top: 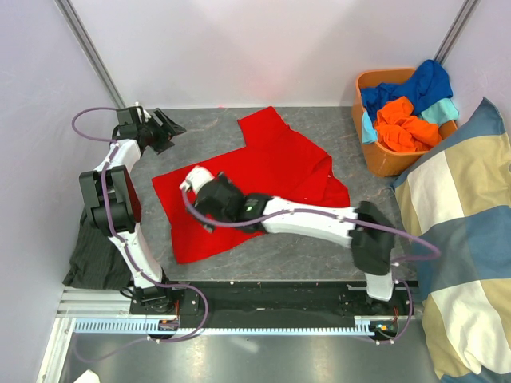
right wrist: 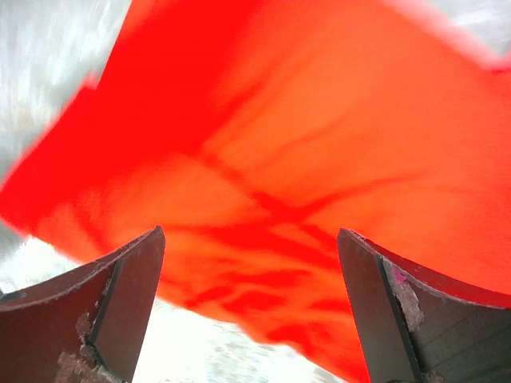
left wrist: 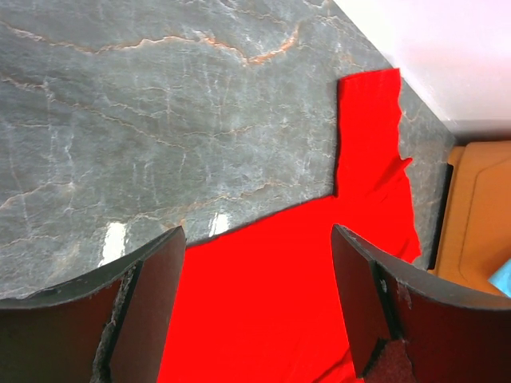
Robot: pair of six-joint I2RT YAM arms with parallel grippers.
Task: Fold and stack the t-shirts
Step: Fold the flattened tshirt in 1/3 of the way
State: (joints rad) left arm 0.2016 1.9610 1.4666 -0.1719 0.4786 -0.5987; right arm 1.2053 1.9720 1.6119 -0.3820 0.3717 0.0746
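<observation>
Your left gripper [top: 153, 128] hangs wide open, empty, just off the red shirt [top: 279, 163], which lies spread on the table [top: 207, 124]. Your right gripper [top: 194, 182], jaws fully apart and empty, hovers over it. Folding seems unstarted: next, pinch an edge.

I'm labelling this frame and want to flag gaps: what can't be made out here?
Top view: the right arm covers part of the red t-shirt.
Right wrist view: that shirt is blurred, folds unreadable.
Left wrist view: the orange basket is cut off by the frame's edge.
Top view: basket shirts overlap, count unclear.
</observation>
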